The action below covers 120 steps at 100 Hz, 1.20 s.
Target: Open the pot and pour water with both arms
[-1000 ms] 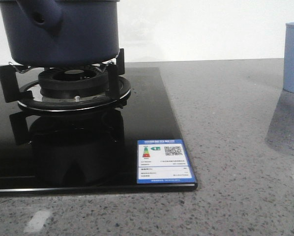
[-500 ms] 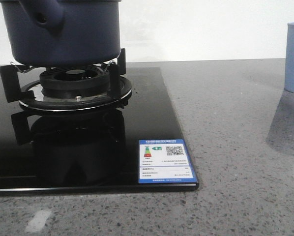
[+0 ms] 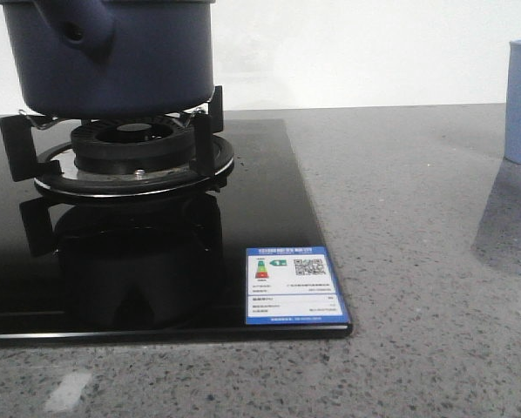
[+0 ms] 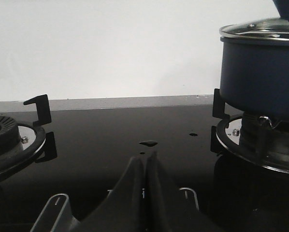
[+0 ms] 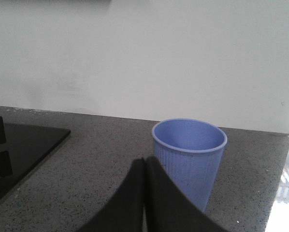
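In the front view almost nothing has changed over the last second; the dark blue enamelled pot in the upper left of the frame and the black glass hob under it have shifted a shade to the right, the blue-bordered energy label at the hob's near right corner along with them, which reads to me as a small nudge of the camera rather than of the things; since half a second ago they sit as they were.

The pot stands square on the black burner grate, spout toward the camera; in my left wrist view it is at the right edge of the frame with its glass lid seated on the rim; the ribbed light-blue plastic cup stands upright on the grey speckled counter, at the far right edge of the front view, well apart from the pot; I cannot see whether there is water in it.

My left gripper has its fingers pressed together on nothing, low over the hob and short of the pot; my right gripper is likewise pinched closed and empty, just before the cup.

A lidded pot and a bare cup would suit both a pour yet to come and a lid put back after one; so I name no move.
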{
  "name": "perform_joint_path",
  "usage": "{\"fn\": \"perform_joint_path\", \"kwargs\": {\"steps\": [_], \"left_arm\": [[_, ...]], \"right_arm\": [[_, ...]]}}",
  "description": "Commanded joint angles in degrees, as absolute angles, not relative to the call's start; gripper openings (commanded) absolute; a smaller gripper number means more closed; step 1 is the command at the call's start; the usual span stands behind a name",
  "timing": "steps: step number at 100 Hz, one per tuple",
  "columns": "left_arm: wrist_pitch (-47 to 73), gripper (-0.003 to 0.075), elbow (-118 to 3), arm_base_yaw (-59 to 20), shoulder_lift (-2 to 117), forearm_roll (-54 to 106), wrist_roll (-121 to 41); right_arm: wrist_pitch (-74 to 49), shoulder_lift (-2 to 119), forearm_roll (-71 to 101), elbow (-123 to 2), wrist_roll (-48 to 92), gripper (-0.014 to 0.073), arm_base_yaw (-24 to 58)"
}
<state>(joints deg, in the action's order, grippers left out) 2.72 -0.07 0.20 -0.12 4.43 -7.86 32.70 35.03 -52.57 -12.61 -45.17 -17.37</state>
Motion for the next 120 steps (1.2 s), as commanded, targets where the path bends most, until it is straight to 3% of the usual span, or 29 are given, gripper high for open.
{"fn": "perform_joint_path", "kwargs": {"steps": [1, 21, 35, 47, 68, 112, 120], "left_arm": [[-1.1, -0.0020, 0.6, -0.1, -1.7, 5.0, -7.3], [-1.1, -0.0020, 0.6, -0.1, -1.7, 5.0, -7.3], [-1.1, -0.0020, 0.6, -0.1, -1.7, 5.0, -7.3], [-1.1, -0.0020, 0.6, -0.1, -1.7, 5.0, -7.3], [-1.1, -0.0020, 0.6, 0.0, -1.7, 5.0, -7.3], [-1.1, -0.0020, 0.6, 0.0, -1.7, 5.0, -7.3], [-1.1, -0.0020, 0.6, 0.0, -1.7, 5.0, -7.3]], "right_arm": [[35.0, 34.9, -50.8, -14.1, -44.7, -0.0057, -17.3], [28.0, 34.9, -43.4, -14.1, -42.8, -0.0057, -12.9], [21.5, 34.8, -22.4, -14.1, -16.7, -0.0057, -3.5], [15.3, 32.8, -9.2, -14.2, -3.7, -0.0057, 1.2], [3.6, 22.7, -4.9, -13.6, 2.2, -0.0057, 1.1], [1.7, 1.4, 0.5, 1.8, 3.2, -0.0057, -7.0], [-3.5, -1.9, 0.4, 2.0, 3.1, -0.0057, -7.0]]}}
